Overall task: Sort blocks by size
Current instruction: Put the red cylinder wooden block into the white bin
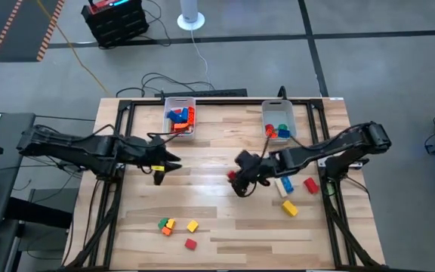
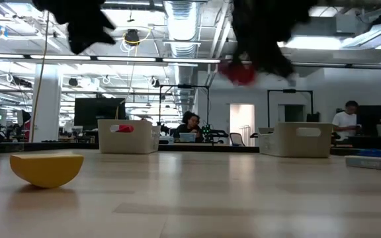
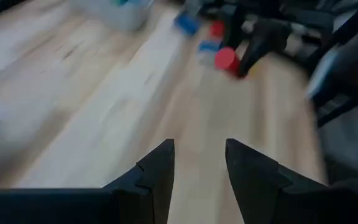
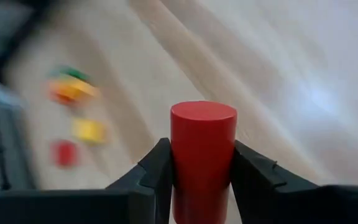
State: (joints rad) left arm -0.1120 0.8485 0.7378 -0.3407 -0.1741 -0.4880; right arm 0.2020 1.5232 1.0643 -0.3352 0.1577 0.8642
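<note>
A red cylinder block (image 4: 203,158) is clamped between the two fingers of the right gripper (image 1: 236,178), and it's held up off the wooden table (image 1: 225,219) near the middle, as seen from table height where the red piece (image 2: 238,71) hangs in the air. The left gripper (image 1: 162,171) is moving over the left-middle of the table, fingers (image 3: 157,171) parted with nothing between them.

The rest of the blocks are scattered like this: a small group of green, orange, yellow and red ones (image 1: 176,228) is spread near the front edge on the left side, and a few more (blue, white, red, yellow) (image 1: 293,193) are lying just beside the right arm. Two light grey bins are set along the far edge. The left bin (image 1: 180,117) is filled with blue and orange pieces, the right bin (image 1: 279,121) with blue, red and green ones.

In the low view, a yellow rounded block (image 2: 47,168) is sitting close to the camera, and people are seen in the room far behind the table.
</note>
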